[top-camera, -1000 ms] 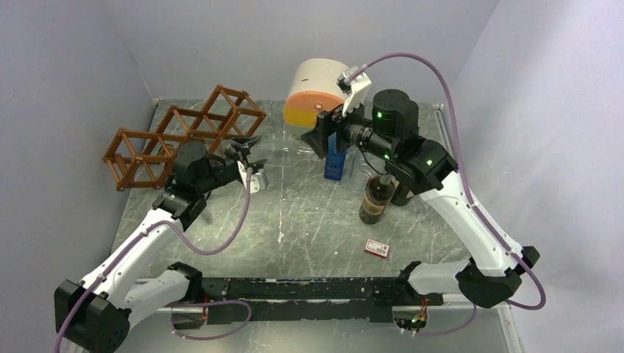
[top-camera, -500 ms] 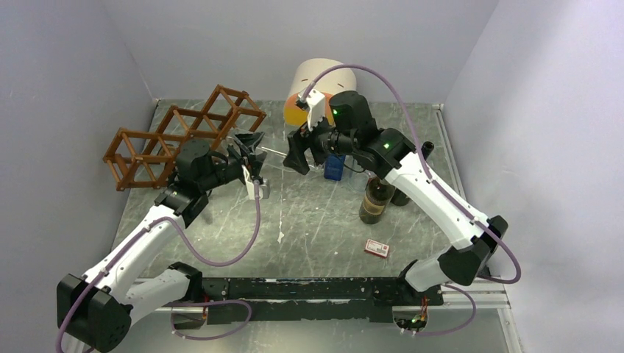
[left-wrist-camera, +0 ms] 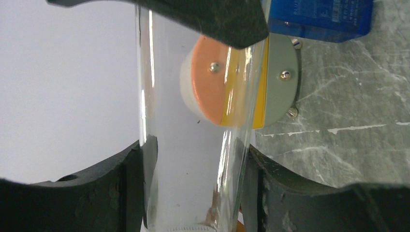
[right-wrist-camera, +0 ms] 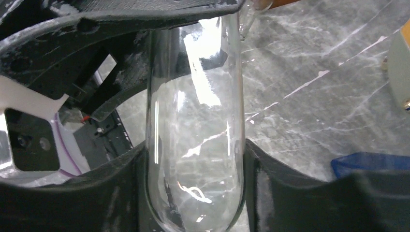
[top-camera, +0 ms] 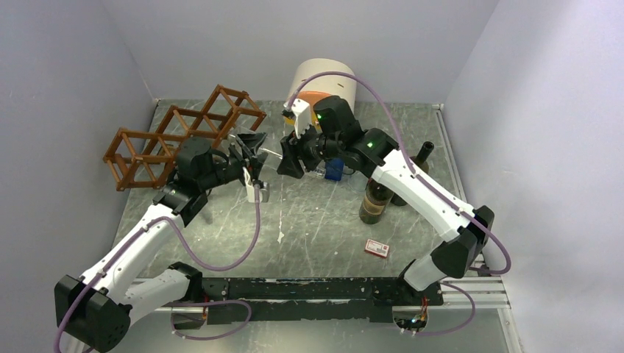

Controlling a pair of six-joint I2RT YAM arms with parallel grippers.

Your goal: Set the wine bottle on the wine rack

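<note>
You're working over a grey marbled table [top-camera: 316, 220] boxed in by pale lilac walls [top-camera: 221, 44]. The wine bottle [top-camera: 271, 157] is clear glass, held level in the air near the wine rack [top-camera: 176, 132]'s right end. Your left gripper [top-camera: 254, 142] and right gripper [top-camera: 289, 157] both clamp it.

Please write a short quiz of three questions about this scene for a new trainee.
1. True or false: the clear bottle lies in the wine rack.
2. How many claws have the clear bottle between their fingers? A) none B) one C) two
3. Fill in: the small red box lies on the ___.
Key: 1 false; 2 C, left claw and right claw; 3 table.
</note>
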